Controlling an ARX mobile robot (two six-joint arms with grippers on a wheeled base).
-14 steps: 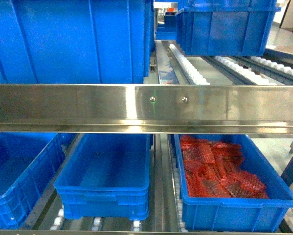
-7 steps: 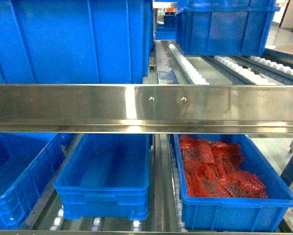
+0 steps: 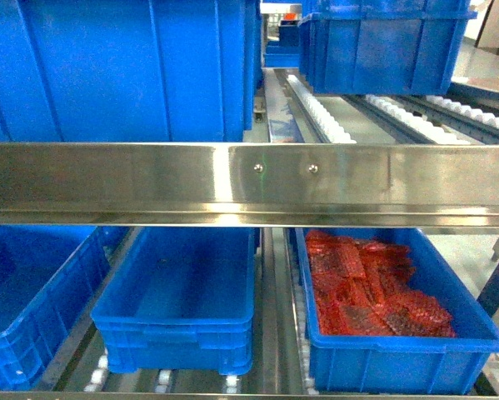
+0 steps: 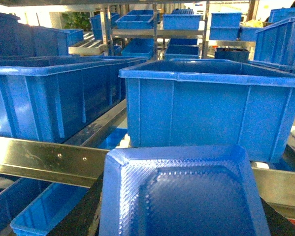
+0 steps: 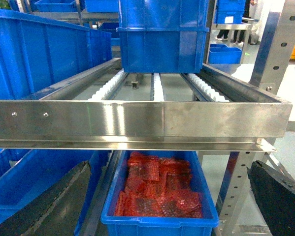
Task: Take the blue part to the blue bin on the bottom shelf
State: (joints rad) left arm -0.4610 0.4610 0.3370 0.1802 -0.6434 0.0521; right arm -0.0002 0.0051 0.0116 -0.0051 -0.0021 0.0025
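Head view gives me a wide shiny stainless-steel front rail (image 3: 249, 183) running across the middle, with the bottom shelf (image 3: 276, 333) below it. On that shelf the large rectangular bright-blue plastic bin (image 3: 178, 304) sits left of the centre steel divider rail, open and with nothing visible inside it. Just right of the divider stands a like blue crate (image 3: 399, 350) filled with red mesh bags (image 3: 370, 287). Another blue crate (image 3: 28, 300) sits at the far left, just beside the bin. Above the rail, a tall blue crate (image 3: 124, 67) fills the upper left and a second one (image 3: 382, 46) rests further back on white rollers (image 3: 320, 112). Only a bit of the right arm shows in this view, at the right edge.

On the left wrist camera I see a flat blue moulded plastic tray part (image 4: 179, 196) with a textured surface and raised rim, filling the bottom of the picture, held up in front of the upper-level crates. The dark shapes beside it seem to be the left fingers (image 4: 78, 216), closed on the part at its edges.

On the right wrist camera the right fingers (image 5: 44, 201) appear as two dark shapes set far apart at the lower corners, holding nothing, with the crate of red bags between them below the steel rail
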